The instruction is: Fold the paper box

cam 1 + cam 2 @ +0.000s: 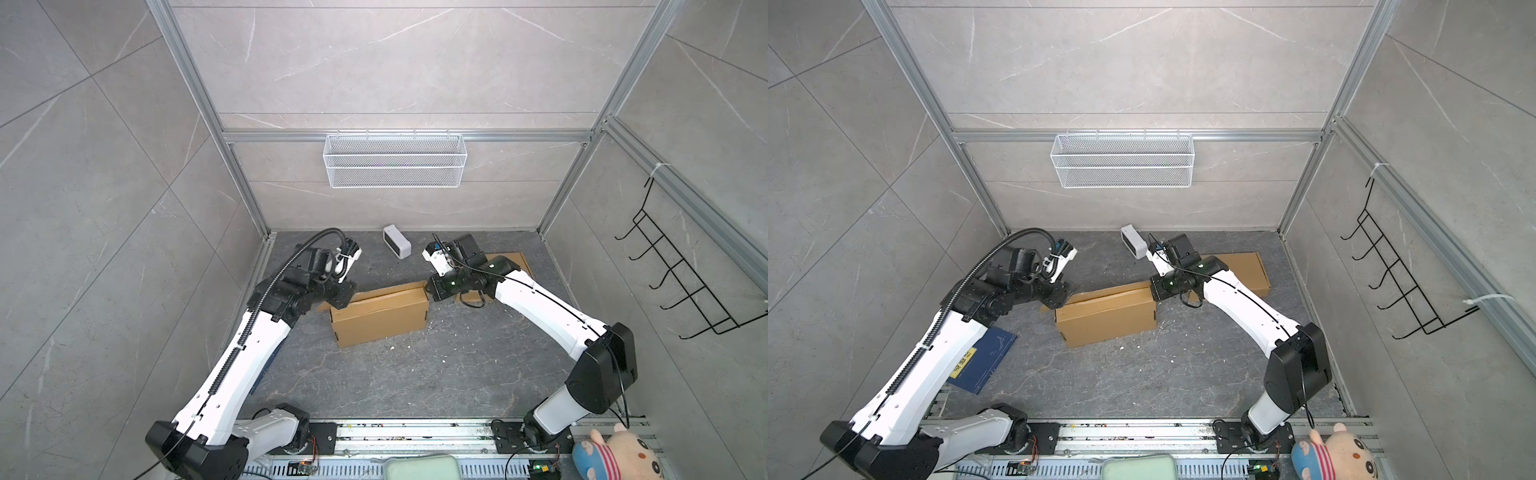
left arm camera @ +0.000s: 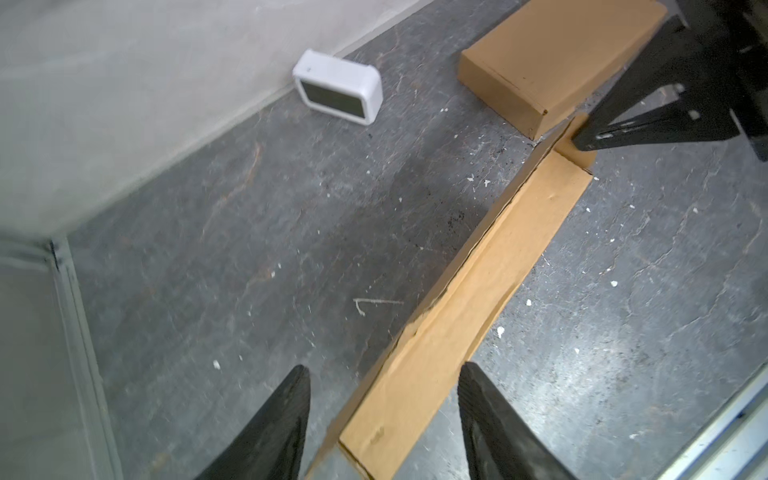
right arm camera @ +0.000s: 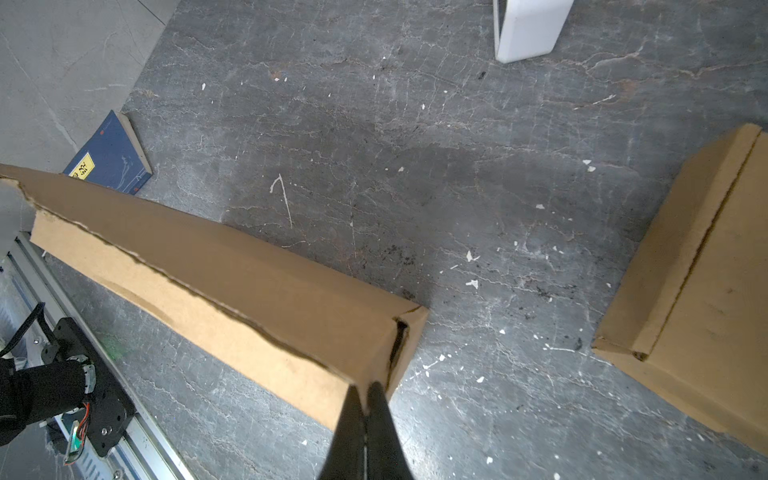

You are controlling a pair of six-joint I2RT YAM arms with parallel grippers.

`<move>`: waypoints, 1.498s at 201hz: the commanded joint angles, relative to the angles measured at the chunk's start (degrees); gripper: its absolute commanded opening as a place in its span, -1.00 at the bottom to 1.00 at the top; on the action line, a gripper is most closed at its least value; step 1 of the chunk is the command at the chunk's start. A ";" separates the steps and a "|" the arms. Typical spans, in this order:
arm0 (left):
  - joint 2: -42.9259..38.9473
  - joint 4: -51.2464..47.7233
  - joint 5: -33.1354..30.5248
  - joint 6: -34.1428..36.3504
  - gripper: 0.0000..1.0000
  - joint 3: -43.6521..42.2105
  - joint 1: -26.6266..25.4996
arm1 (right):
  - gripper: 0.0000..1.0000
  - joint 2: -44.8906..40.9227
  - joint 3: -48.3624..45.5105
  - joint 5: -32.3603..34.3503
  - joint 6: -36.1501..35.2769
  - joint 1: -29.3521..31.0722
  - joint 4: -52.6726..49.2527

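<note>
Left tool (image 2: 382, 368), nearest, stands half wide astride one end of the box (image 2: 478, 270) and grips nothing. Right wrist view: the right tool (image 3: 365, 390) is closed, tips at the opposite corner; I cannot tell whether cardboard is pinched. Both top views put the box mid-surface (image 1: 415, 382), between the arms. Likely the lid-closing step: the seam gapes, so next press it flat.

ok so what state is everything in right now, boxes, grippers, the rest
brown cardboard box in the middle, folded up, top seam not fully shut
second brown cardboard box, closed, lying flat
left gripper, open, jaws straddling the middle box's end
right gripper, shut, tips at its other end
white digital clock, screen dark
white wire basket, hung on the back wall
dark blue book, closed, flat
</note>
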 commanded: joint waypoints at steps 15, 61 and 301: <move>-5.27 -7.21 5.05 -12.26 0.19 -3.87 7.22 | -1.00 0.94 -0.14 -0.77 0.38 0.70 -2.26; -8.24 -13.01 12.68 -13.91 0.26 -5.75 15.81 | -1.00 1.45 -0.14 -1.06 0.47 0.67 -2.13; -4.94 -7.05 10.09 -5.64 0.37 -11.19 18.71 | -1.00 1.91 0.84 -2.75 0.69 0.73 -1.67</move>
